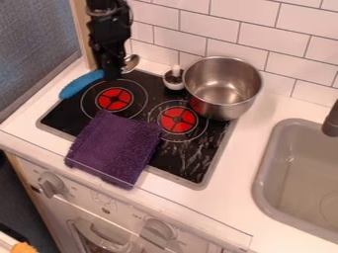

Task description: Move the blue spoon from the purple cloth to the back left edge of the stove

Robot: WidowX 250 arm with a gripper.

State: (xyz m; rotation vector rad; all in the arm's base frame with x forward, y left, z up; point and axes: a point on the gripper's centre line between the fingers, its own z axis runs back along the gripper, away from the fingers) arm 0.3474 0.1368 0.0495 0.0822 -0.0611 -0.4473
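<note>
The gripper hangs low over the back left corner of the black stovetop. Just left of it lies a long blue object, its right end meeting the gripper; whether it is held is unclear. A shiny spoon-like metal piece shows close on the gripper's right side. Across the stove's front left part is a folded purple cloth. At the back right stands a steel pot, and beside its left wall is a small white cup with dark contents.
A grey sink is set into the counter at the right, with a dark faucet at its edge. White tiles rise behind the stove, and a wooden-edged panel borders the left. Oven knobs are on the front.
</note>
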